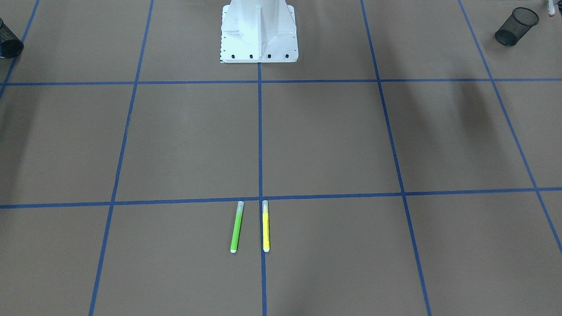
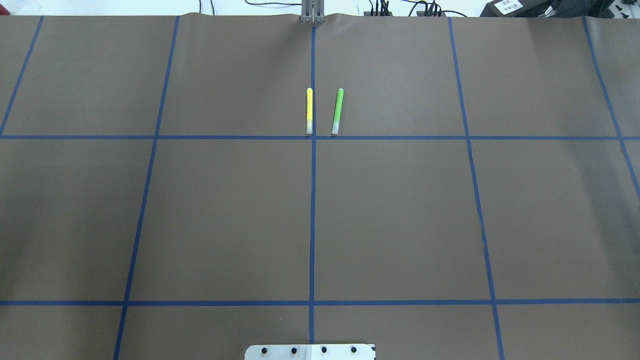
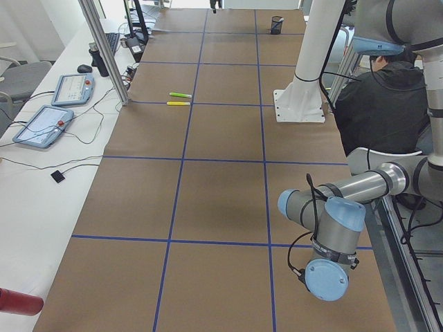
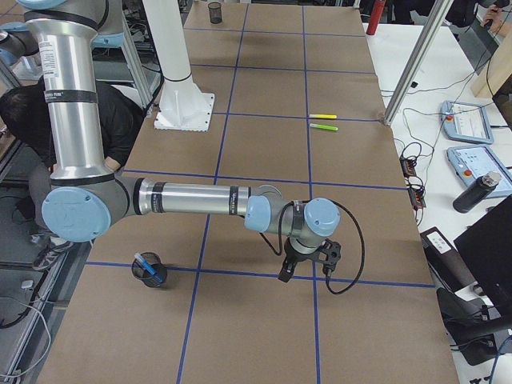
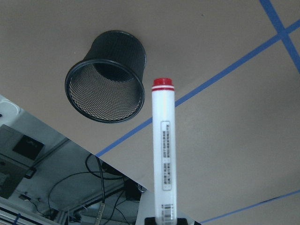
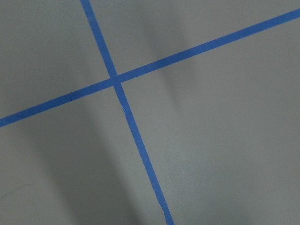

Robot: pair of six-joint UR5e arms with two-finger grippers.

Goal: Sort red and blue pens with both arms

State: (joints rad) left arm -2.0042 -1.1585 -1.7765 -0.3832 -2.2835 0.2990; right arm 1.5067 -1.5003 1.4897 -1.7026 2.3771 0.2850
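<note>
One pen, the white-barrelled red pen (image 5: 163, 154), is gripped at its lower end by the left claw (image 5: 165, 220). The claw is clenched on the barrel and is seen only as black edges at the bottom of the left wrist view. The pen's red end is pointed away from the claw and is seen beside the rim of a black mesh cup (image 5: 107, 89), which is stood on the brown worktop (image 5: 225, 140). The left arm (image 3: 367, 185) is folded low at the worktop's near end in the left side view, with its wrist turned downward. The right claw (image 4: 306, 268) is hung over a blue tape crossing (image 6: 115, 79); it is parted fully. The right arm (image 4: 192, 198) is stretched level and low across the worktop. The blue pen (image 4: 146, 265) is stood in a second mesh cup (image 4: 150, 280), near that arm's elbow.
</note>
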